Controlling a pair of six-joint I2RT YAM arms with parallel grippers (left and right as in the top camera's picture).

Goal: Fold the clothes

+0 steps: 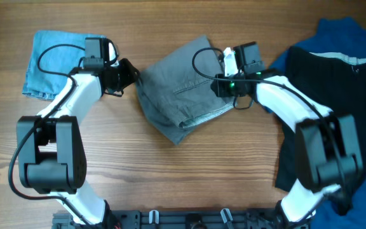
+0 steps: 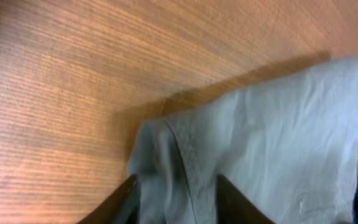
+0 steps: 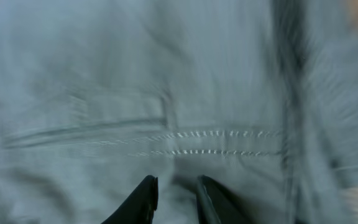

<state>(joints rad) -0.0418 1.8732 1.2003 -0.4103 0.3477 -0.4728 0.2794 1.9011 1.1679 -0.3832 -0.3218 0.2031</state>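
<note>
**Asker:** Since both your wrists are down at the cloth, where do the grey shorts (image 1: 180, 92) lie?

**Robot:** They lie in the middle of the table (image 1: 189, 172), folded over into a fairly flat, smooth bundle between my two arms. My left gripper (image 1: 129, 75) is at their left edge and my right gripper (image 1: 221, 84) is at their right edge.

**Asker:** What has the left one got?

**Robot:** Nothing yet; it is open at a hemmed edge of the shorts. From my left wrist I see the cloth rise in a fold between my fingers (image 2: 124, 208), and they are open. Bare wood lies beyond.

**Asker:** And the right?

**Robot:** My right fingers (image 3: 146, 198) stand close together with only a narrow gap, low over the shorts near a line of pale stitching (image 3: 204, 134). That picture is badly smeared, so I cannot tell whether any cloth is pinched between them.

**Asker:** What else is on the table?

**Robot:** A light-blue denim piece (image 1: 46, 54) lies flat at the far left corner, well apart from the shorts. At the right edge there is a black garment (image 1: 335, 95) on top of a royal-blue one (image 1: 335, 28) (my right arm crosses in front of both).
</note>
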